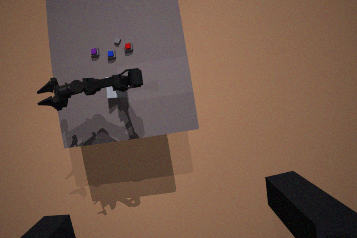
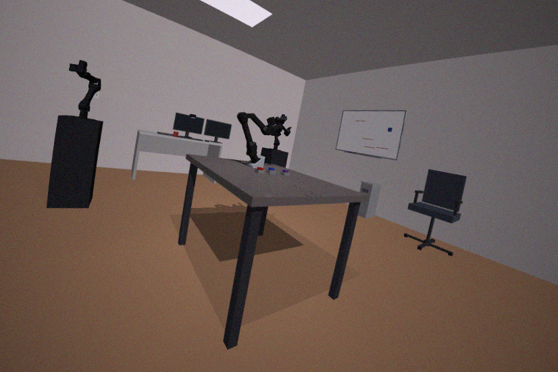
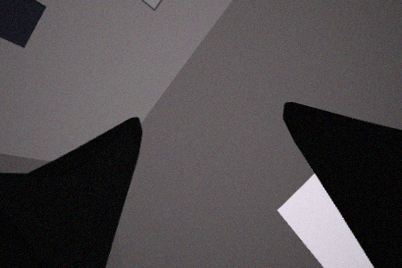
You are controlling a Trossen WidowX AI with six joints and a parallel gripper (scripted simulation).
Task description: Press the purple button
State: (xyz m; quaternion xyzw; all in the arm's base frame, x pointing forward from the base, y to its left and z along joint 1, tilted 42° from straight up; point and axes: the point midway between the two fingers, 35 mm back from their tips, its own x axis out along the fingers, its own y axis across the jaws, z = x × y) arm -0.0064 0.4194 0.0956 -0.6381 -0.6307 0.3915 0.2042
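Observation:
The purple button [image 1: 94, 51] [image 2: 285, 171] stands on a small grey base on the table, leftmost of three buttons in the top view. My gripper [image 1: 37, 97] [image 3: 212, 117] is open and empty. It is raised high above the table, out past the table's left edge in the top view, well away from the purple button. The wrist view shows wall and ceiling between the fingers, and no button.
The blue button [image 1: 110, 53] [image 2: 271, 169] is beside the purple one, and the red button [image 1: 127, 46] [image 2: 260, 168] is farther right. A small grey block [image 1: 117, 41] lies between and behind blue and red on the table [image 1: 119, 11] [image 2: 298, 192].

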